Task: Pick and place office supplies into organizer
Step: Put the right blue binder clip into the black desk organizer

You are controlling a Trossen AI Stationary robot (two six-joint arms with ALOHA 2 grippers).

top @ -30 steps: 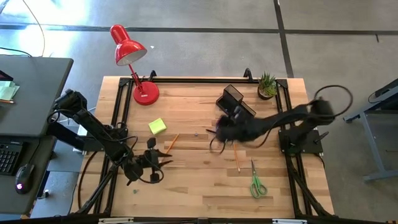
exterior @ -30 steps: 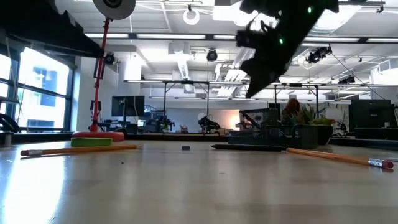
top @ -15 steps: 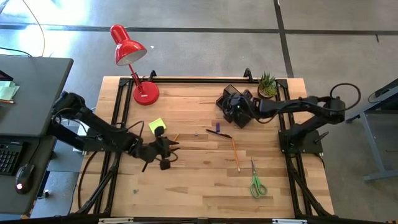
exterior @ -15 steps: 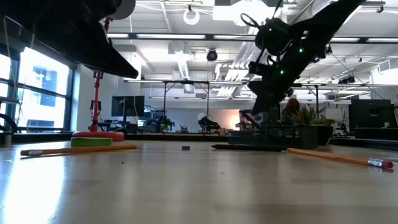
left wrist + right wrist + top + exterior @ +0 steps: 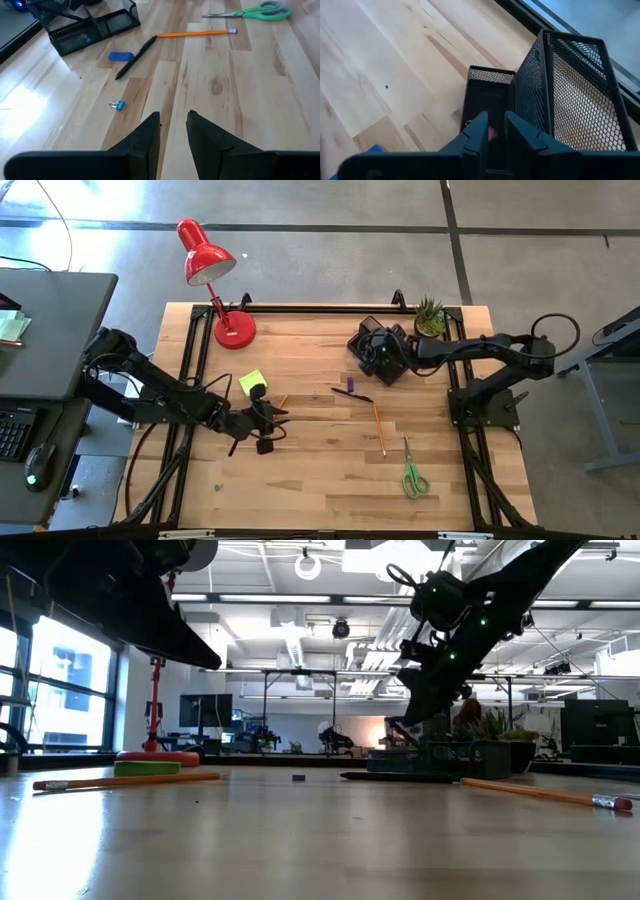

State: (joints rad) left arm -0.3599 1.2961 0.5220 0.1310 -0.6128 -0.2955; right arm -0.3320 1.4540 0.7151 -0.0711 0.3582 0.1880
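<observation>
Right claw point(image 5: 380, 352) hangs just above the organizer point(image 5: 378, 346) at the far right part of the surface point(image 5: 320, 470), and in its own wrist view we look down between its fingers point(image 5: 476, 134) into a low front compartment of the mesh caddy point(image 5: 560, 95). The jaws stand a narrow gap apart, and a small reddish thing shows between them; we cannot tell whether it is gripped or already lying in the compartment. We judge this to be a drop-off, so we would let the jaws part fully while centred over that compartment, then lift straight up so that neither finger catches the mesh wall just beside it.

Left claw point(image 5: 262, 420) hovers well above the surface near the middle left of it, its jaws slightly apart and holding nothing, as its wrist view point(image 5: 172, 131) shows bare wood between the fingers. It is near the sticky-note block point(image 5: 252, 383) and one orange pencil point(image 5: 277, 408).

Waiting for us on the surface are the dark pen point(image 5: 136, 58), a blue flat piece point(image 5: 120, 56), a small blue clip point(image 5: 117, 104), a second pencil point(image 5: 379, 428) and the green-handled scissors point(image 5: 413, 472). Thin things like the pencils lie flat, so we would close across the shaft, not along it.
</observation>
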